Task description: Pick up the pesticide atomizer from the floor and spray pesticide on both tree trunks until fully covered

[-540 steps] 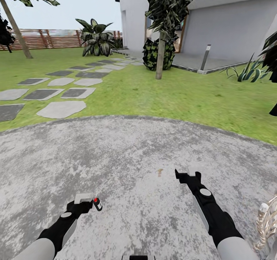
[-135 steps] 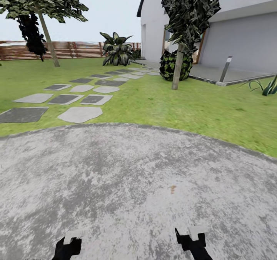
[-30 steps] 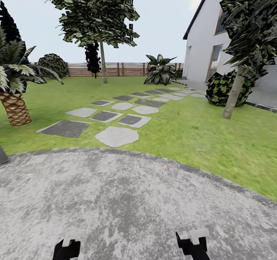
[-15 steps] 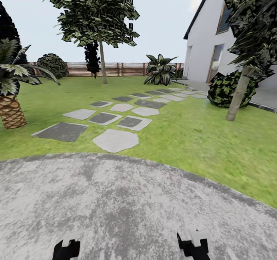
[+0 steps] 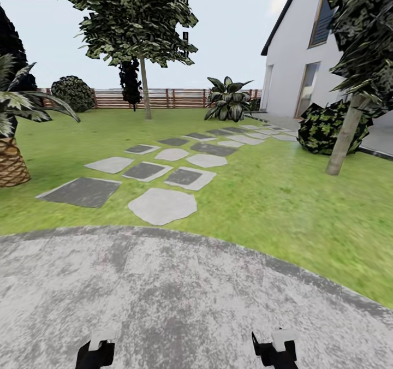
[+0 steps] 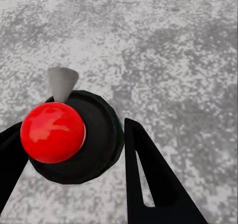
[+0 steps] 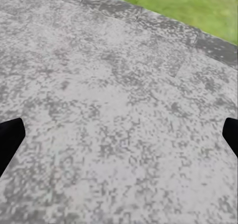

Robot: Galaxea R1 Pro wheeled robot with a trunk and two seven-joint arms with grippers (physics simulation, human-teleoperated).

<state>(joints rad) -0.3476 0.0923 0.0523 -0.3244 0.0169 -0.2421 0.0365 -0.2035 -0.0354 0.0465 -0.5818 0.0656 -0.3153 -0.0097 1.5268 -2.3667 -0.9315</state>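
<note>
Atomizer [image 6: 69,134] sitting clenched between left gripper [image 6: 74,169] fingers above grey paving [image 5: 180,298], showing no readable label. Right gripper [image 7: 119,139] hanging spread wide, grasping nothing.

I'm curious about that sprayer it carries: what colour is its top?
Bright red, on a black body, clearest in the left wrist view: the sprayer sits between the left gripper fingers.

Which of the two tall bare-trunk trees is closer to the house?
The tree on the right, its trunk leaning up beside the round bush near the house wall. The other tree stands far back by the wooden fence.
</note>
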